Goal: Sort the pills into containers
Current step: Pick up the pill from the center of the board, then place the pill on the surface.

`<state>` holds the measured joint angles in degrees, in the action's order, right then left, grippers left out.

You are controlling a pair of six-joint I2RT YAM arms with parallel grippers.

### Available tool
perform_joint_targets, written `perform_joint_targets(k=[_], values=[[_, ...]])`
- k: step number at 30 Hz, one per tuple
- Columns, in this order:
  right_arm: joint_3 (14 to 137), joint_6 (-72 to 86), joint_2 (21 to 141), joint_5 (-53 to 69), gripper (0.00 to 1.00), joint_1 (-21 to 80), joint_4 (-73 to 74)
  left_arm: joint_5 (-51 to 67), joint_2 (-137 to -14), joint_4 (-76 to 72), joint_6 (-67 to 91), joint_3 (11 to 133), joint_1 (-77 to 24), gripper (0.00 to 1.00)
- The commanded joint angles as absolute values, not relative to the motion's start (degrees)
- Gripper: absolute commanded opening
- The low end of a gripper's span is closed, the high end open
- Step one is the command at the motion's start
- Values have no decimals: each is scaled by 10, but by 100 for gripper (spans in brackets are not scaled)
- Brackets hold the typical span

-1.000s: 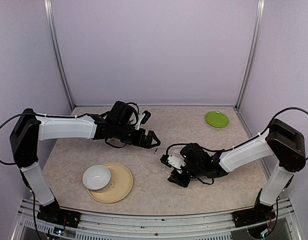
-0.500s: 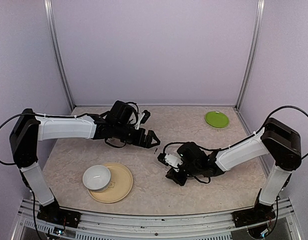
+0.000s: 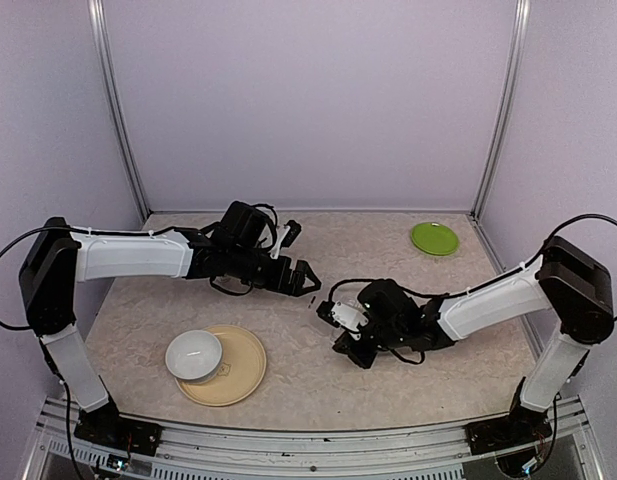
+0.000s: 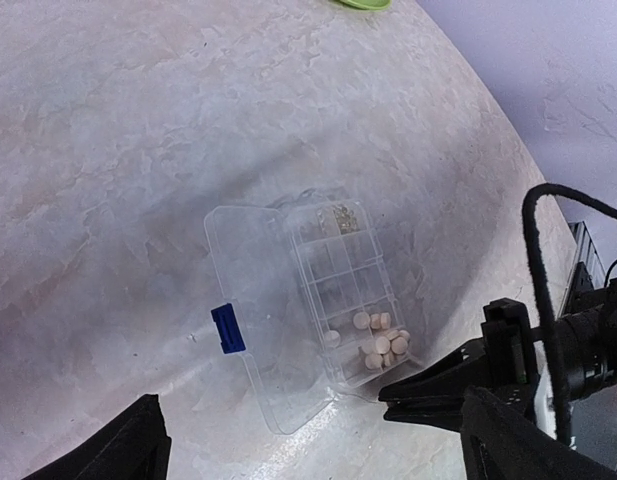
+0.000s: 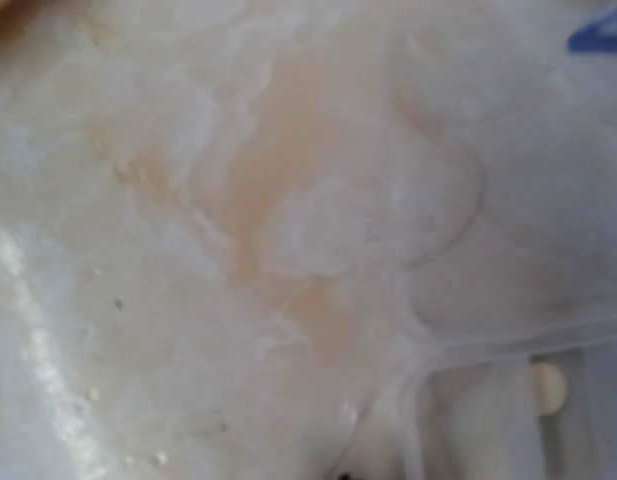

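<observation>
The small round whitish pills (image 4: 383, 340) lie heaped in one end cell of the flat clear plastic pill box (image 4: 250, 290). The box lies open on the marbled beige table (image 4: 108, 150), with its lid flat beside the tray and a blue latch (image 4: 228, 328) on the lid's edge.

We judge the main risk to be at that end. The right gripper (image 4: 393, 388) sits low against the box with its black fingers pressed together, and we cannot tell whether a pill is pinched between them. The light box has nothing bracing it, so a sideways nudge could slide or tip it and scatter the heap. A pill this small could also squirt out of the grip. The left gripper (image 3: 306, 283) hovers well apart with its fingers spread wide, holding nothing.

A lone pill (image 4: 331, 338) sits in the cell beside the heap. The far-end cell holds some small darker bits (image 4: 338, 218) that we cannot identify, and the cells between look empty.

Farther off are a white bowl (image 3: 194, 354) resting on a tan plate (image 3: 246, 378), and a green plate (image 3: 434, 238) near the back.
</observation>
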<state>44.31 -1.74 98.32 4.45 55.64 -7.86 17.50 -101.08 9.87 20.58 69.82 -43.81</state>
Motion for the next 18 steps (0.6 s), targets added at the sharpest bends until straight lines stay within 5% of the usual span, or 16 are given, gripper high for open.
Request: perform_joint_targets(k=[1, 18], values=[[462, -25, 942, 45, 0, 561, -61, 171, -993, 94, 206, 701, -439, 99], [498, -58, 950, -35, 0, 520, -76, 168, -1002, 87, 207, 692, -444, 99]])
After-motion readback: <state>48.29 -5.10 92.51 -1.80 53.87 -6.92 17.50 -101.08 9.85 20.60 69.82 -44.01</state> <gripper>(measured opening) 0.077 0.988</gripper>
